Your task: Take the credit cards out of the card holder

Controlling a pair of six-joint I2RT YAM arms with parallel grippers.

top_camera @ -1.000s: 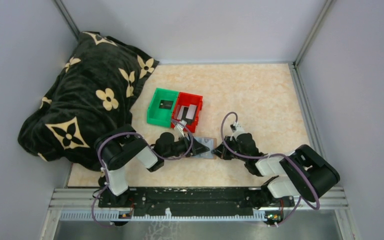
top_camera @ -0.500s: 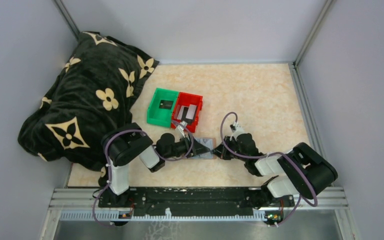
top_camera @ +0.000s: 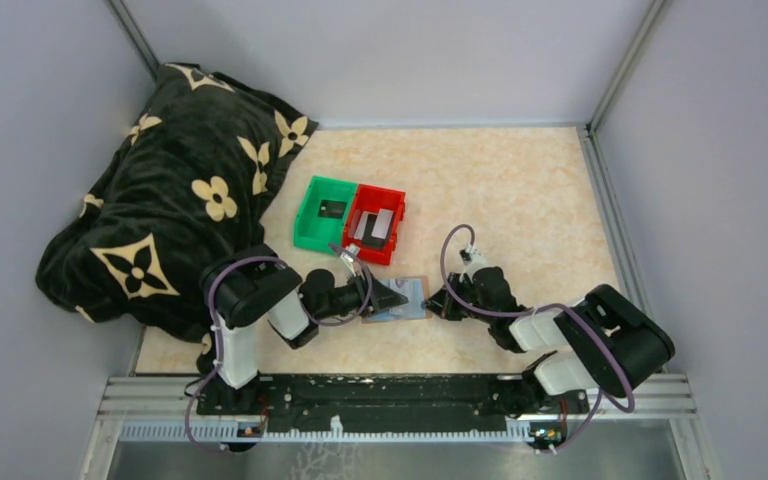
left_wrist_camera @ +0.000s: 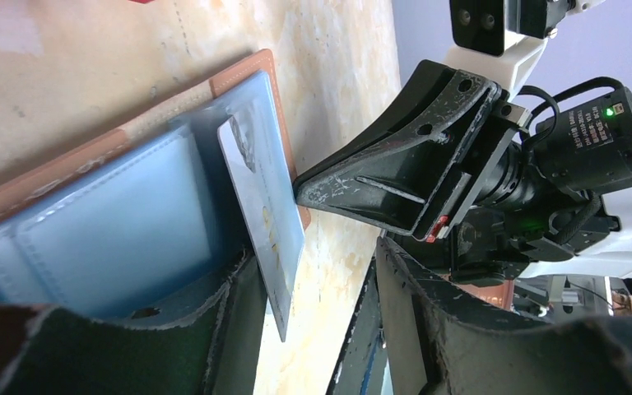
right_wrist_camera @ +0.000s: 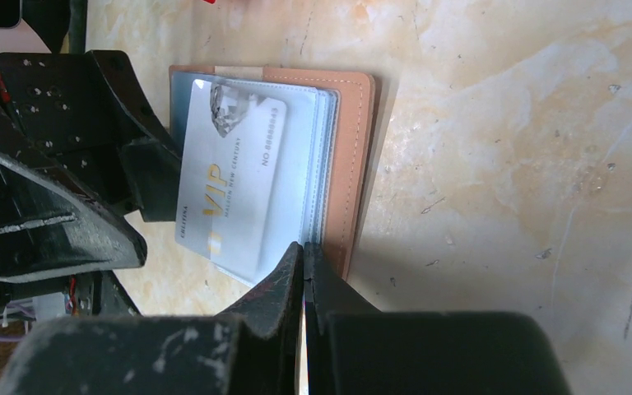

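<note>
my clenched right fingers pin the card holder down; my left fingers stand parted round the stiff, slick, light card, best pinched by its free end.

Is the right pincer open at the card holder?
No, the right pincer has its two fingers pressed together, with their tips at the tan edge of the card holder.
</note>
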